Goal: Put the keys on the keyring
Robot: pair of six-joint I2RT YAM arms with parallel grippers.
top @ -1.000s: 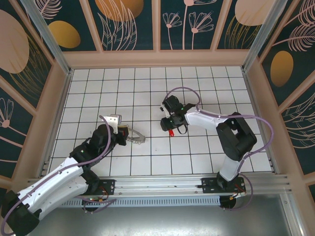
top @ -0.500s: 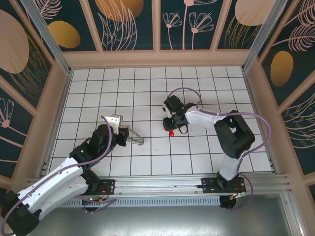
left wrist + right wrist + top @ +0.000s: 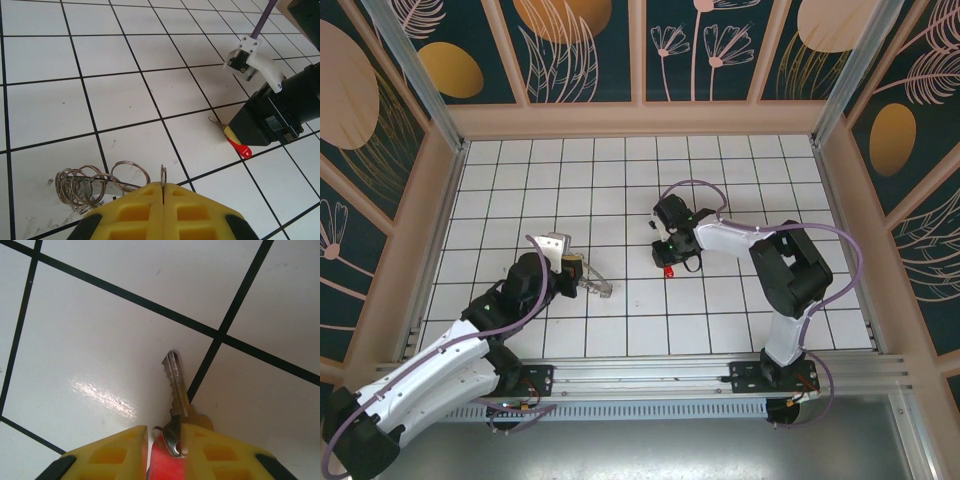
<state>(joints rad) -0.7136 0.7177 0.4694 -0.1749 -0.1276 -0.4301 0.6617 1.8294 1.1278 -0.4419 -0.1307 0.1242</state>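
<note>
The keys are one silver key (image 3: 175, 382) with a red tag (image 3: 165, 462), lying flat on a white tile. My right gripper (image 3: 164, 432) is closing around the key's head and the tag, and the blade sticks out ahead of the yellow fingers. From above, the right gripper (image 3: 667, 260) is at mid-floor with the red tag (image 3: 667, 270) under it. My left gripper (image 3: 164, 187) is shut on the keyring (image 3: 163, 173), seen edge-on as a thin silver coil. More wire loops (image 3: 100, 182) trail to its left. From the left wrist, the right gripper (image 3: 232, 134) and red tag (image 3: 242, 149) lie about one tile ahead.
The floor is white tiles with black lines (image 3: 620, 180), walled by a tan frame (image 3: 640, 118) with patterned panels. A purple cable (image 3: 690, 185) loops over the right arm. Open tiles lie between the two grippers (image 3: 630, 290).
The right gripper's jaws have narrowed onto the key. The left gripper has turned the keyring a little, so it looks shorter from above.
</note>
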